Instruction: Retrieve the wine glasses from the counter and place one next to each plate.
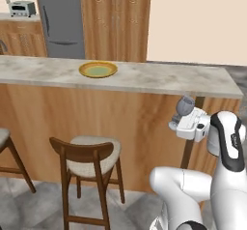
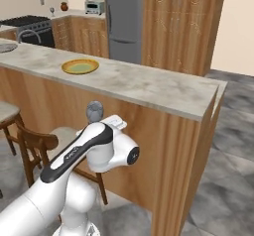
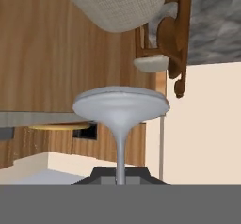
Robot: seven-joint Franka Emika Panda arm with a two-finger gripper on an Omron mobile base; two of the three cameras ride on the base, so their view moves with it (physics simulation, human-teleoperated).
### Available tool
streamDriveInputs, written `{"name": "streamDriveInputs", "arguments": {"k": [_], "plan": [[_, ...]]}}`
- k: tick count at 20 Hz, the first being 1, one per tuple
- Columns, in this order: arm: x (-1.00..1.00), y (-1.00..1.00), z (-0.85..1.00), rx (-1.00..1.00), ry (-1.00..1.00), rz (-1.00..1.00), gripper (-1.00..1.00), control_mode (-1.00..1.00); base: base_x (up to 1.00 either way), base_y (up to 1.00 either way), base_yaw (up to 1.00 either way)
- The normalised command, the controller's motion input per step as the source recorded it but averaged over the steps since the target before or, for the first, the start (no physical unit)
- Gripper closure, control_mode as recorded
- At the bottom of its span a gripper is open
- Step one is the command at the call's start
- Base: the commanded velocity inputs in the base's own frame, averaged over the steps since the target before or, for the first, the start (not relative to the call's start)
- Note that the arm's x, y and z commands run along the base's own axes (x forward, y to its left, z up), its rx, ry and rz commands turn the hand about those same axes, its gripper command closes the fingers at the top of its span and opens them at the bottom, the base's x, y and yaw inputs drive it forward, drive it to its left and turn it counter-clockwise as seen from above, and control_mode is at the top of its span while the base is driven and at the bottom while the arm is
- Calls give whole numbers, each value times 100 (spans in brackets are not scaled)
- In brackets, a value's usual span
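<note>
One wine glass [image 1: 185,106] upright, bowl up, stem vertical; claw [image 1: 185,122] clamped round stem.

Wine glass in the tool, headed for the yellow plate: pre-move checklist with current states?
1. Tool shut on wine glass: ok; in the hand view the stem runs down between the fingertips.
2. Glass upright: ok in both base views.
3. Yellow plate on bar top: ok.
4. Free marble beside plate: ok.
5. Glass above bar top level: not ok; it sits below the edge, in front of the wood.
6. Stool clear of arm: ok.
</note>
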Motion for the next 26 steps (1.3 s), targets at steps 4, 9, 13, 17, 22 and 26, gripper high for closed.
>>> {"name": "streamDriveInputs", "arguments": {"k": [4,9,13,17,22,26], "plan": [[0,0,0,0,0,0,100,100,31,0,2],[0,0,0,0,0,0,100,100,57,0,0],[-17,4,24,-1,0,0,100,-100,6,5,0],[-42,0,88,0,-2,1,100,-100,0,0,0],[5,3,66,0,4,1,100,-100,0,0,0],[78,25,23,-3,28,0,100,-100,0,0,0]]}}
